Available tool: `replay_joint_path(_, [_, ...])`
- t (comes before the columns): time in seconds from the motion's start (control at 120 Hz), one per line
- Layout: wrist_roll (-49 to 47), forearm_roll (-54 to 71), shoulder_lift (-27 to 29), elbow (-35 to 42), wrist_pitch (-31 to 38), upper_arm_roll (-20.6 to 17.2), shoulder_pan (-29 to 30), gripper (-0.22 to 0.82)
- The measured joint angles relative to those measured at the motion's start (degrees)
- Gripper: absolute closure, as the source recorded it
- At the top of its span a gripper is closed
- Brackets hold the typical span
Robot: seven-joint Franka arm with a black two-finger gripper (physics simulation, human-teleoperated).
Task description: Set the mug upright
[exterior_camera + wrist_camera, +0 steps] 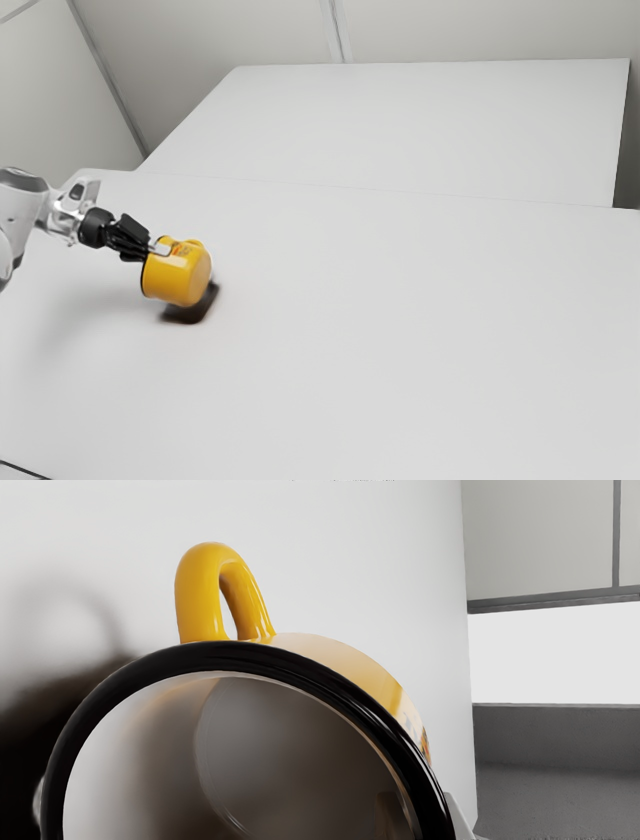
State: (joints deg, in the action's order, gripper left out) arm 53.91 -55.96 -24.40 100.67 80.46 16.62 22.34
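In the exterior view my gripper reaches in from the left, a light fingertip lying along the upper side of the yellow mug. The mug is tilted well over, its dark-rimmed mouth facing my hand and its base facing away. A dark shadow shows below it, and it looks raised off the table. In the wrist view the mug has its black rim close to the camera and its handle sticking out. Parts of my gripper show outside the rim on two opposite sides, holding the mug between them.
The white table spreads beneath the mug and toward the exterior view's right. Behind it stands another pale surface, with walls beyond. A thin dark cable lies at the exterior view's lower left corner.
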Motion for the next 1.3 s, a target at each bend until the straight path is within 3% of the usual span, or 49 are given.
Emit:
replay_joint_path(0.175, [-0.5, 5.1, 6.2, 0.4, 2.1, -0.8, -4.2, 0.77])
replay_joint_path(0.408, [-6.8, 26.7, 13.7, 0.8, 12.6, -9.9, -9.6, 0.79])
replay_joint_path(0.617, [-15.1, 42.6, 17.2, 7.4, 23.6, -15.5, -11.4, 0.79])
replay_joint_path(0.983, [-28.3, 54.9, 21.7, 21.7, 43.6, -19.1, -13.0, 0.79])
replay_joint_path(1.3, [-36.7, 58.6, 21.9, 28.7, 53.5, -21.1, -12.8, 0.75])
